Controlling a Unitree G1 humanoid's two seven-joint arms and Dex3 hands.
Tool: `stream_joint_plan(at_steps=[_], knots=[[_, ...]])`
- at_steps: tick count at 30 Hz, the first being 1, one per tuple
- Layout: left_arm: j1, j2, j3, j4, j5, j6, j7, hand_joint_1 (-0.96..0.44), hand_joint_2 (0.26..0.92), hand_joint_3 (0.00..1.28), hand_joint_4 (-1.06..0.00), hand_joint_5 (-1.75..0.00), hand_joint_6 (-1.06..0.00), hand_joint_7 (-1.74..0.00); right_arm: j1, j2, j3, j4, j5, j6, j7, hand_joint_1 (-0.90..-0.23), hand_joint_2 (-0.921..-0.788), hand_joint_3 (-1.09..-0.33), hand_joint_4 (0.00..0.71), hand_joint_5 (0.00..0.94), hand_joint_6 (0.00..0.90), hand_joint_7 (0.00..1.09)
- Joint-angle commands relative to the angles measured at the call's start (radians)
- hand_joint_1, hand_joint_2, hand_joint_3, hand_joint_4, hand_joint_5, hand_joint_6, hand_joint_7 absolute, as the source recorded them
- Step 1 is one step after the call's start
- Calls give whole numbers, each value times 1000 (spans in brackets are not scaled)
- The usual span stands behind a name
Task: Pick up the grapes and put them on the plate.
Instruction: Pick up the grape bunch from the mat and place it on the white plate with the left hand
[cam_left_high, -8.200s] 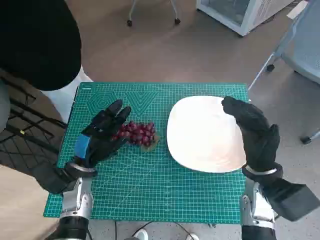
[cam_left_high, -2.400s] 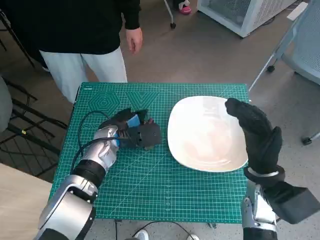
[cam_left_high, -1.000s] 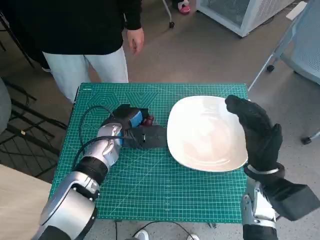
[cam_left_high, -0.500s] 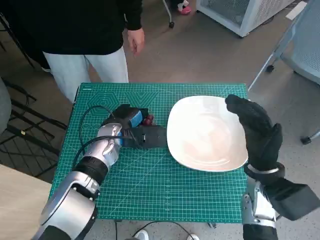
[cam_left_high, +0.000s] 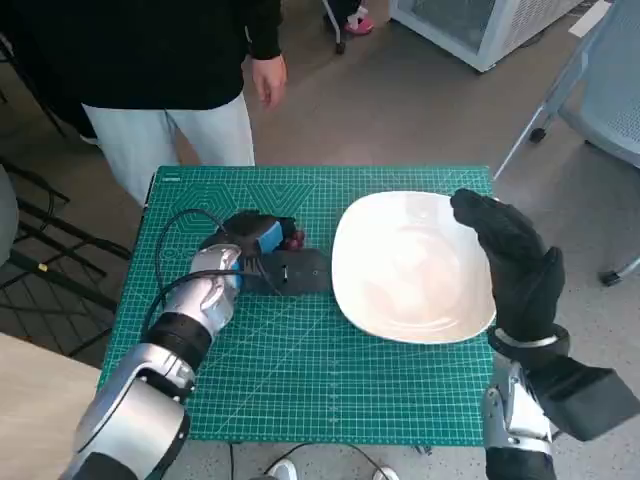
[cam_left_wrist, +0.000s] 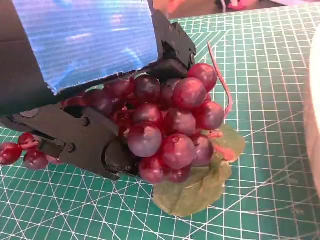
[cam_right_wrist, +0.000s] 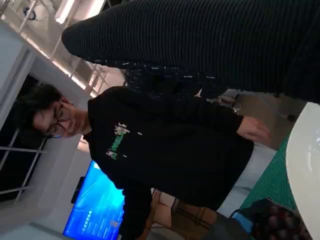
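Grapes: one bunch of dark red berries with a thin pinkish stem and a green leaf beneath, lying on the green cutting mat that covers the surface, just left of the plate and not on it. In the left wrist view the bunch's long axis runs from a few loose berries behind the hand, across the black fingers, to the leaf end, which lies toward the plate; the stem rises at the far side of the bunch. Whether the bunch is lifted clear of the mat cannot be told; the leaf appears to rest on it. Left hand: blue-taped back uppermost, fingers closed around the grapes from above, gripping them; only a few berries show past it in the head view. Right hand: black knitted glove, standing at the plate's right rim with fingers extended and holding nothing. Plate: white, rounded-square, empty, on the right half of the mat. Mat: printed with a white grid and geometric line patterns; small print at its far left corner is too small to read. Person: black top, pale trousers, standing at the far left edge of the surface; a green mark on the chest in the right wrist view, not legible.
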Motion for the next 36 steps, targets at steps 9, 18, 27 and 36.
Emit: stream_joint_plan(at_steps=[9, 18, 27, 36], knots=[[149, 123, 60, -451, -24, 86, -121, 2, 921, 168, -537, -1315, -543, -1273, -9, -4, -3, 29, -6, -2, 5, -646, -921, -730, 326, 0, 81, 282], [246, 191, 133, -747, -31, 95, -127, 2, 921, 137, -573, -1389, -607, -1077, -13, -2, -4, 39, 0, -6, 9, -644, -921, -729, 326, 1, 84, 278], [300, 209, 190, -913, -32, 105, -119, 2, 921, 133, -605, -1318, -572, -1146, -16, 0, -6, 48, 6, -11, 13, -645, -921, -728, 327, 1, 87, 272], [316, 199, 210, -956, -28, 93, -105, 2, 921, 132, -607, -1307, -572, -1156, -15, 1, -7, 46, 10, -12, 15, -645, -921, -727, 328, 1, 91, 267]])
